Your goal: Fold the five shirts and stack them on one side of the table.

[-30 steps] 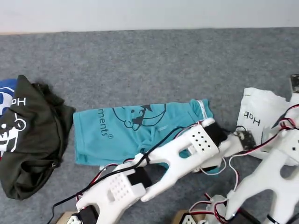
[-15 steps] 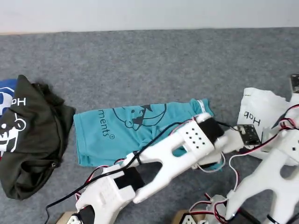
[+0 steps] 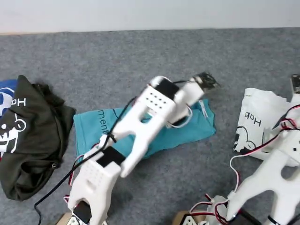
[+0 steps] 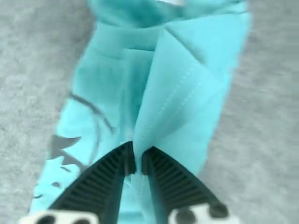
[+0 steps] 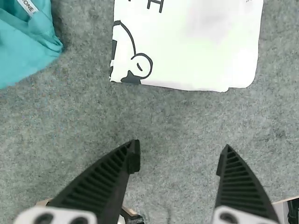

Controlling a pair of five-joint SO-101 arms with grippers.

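Note:
A teal shirt (image 3: 194, 125) lies mid-table on the grey carpet, partly under my left arm (image 3: 154, 101). In the left wrist view my left gripper (image 4: 138, 161) is shut on a raised fold of the teal shirt (image 4: 177, 93), pinched between its black fingers. A folded white shirt (image 3: 260, 117) with black print lies at the right. My right gripper (image 5: 180, 163) hangs open over bare carpet, just short of the white shirt (image 5: 196, 42), with nothing between its fingers. A corner of the teal shirt (image 5: 23, 42) shows beside it.
A crumpled dark shirt (image 3: 33, 136) lies at the left with a blue shirt (image 3: 5, 93) under it at the table's edge. My right arm (image 3: 276, 173) stands at the front right. The far half of the carpet (image 3: 140, 56) is bare.
My left arm has swung from the shirt's front right corner up and toward the back, pulling the teal shirt's edge with it. The right arm has stayed put.

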